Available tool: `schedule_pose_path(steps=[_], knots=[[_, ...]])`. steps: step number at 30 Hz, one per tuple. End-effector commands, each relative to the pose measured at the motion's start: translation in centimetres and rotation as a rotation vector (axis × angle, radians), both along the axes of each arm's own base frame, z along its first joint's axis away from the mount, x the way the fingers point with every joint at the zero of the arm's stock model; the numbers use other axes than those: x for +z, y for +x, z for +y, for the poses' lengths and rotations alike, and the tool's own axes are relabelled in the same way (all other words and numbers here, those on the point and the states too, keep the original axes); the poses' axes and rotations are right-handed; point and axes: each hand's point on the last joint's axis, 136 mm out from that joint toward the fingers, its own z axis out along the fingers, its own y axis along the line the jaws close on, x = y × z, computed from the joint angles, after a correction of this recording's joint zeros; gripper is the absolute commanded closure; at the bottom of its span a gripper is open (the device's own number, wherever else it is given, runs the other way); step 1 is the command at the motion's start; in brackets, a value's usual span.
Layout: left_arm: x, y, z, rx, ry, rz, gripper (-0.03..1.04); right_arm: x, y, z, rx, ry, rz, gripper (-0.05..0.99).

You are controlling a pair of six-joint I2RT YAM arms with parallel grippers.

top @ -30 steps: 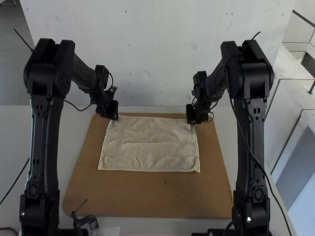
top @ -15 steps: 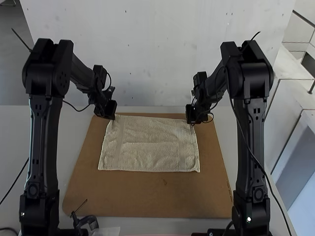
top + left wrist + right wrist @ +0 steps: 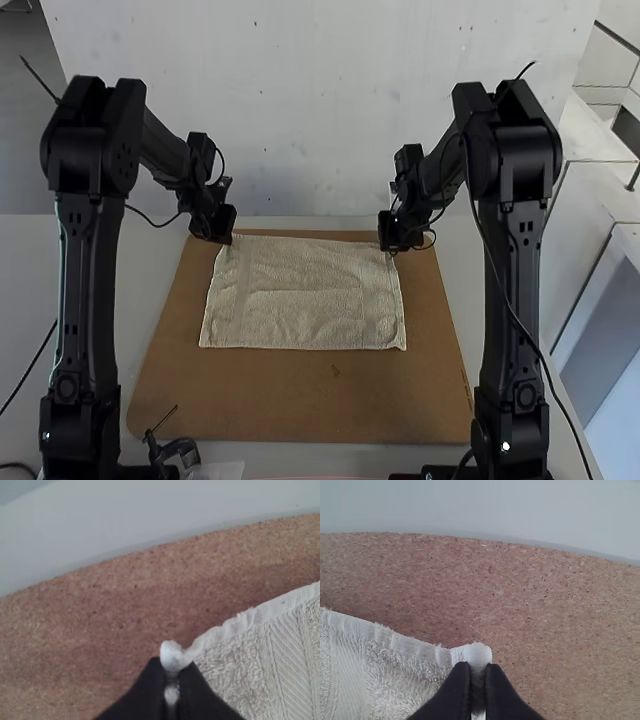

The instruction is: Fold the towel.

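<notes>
Pale surface (image 3: 150, 260), brown board (image 3: 335, 405) on top. Towel (image 3: 305, 290) lies spread on the board, toward 12 o'clock of its centre. Status: left end effector (image 3: 171, 672) has shifted slightly toward 9 o'clock, away from the right one; it is closed on the towel's 11 o'clock corner. Right end effector (image 3: 478, 671), holding near-constant position, is closed on the 1 o'clock corner. Function, as judged: tension the far edge before carrying it toward 6 o'clock for the fold. Quantities: towel, one; board, one; end effectors, two; gripped corners, two.
</notes>
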Motion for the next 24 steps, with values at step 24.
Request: schedule_pose_path(steps=[24], knots=[[8.0,-6.3,1.0,-0.01,0.016,-0.11,1.0,8.3,-4.9,-1.2,-0.01,0.028,-0.097,0.92]])
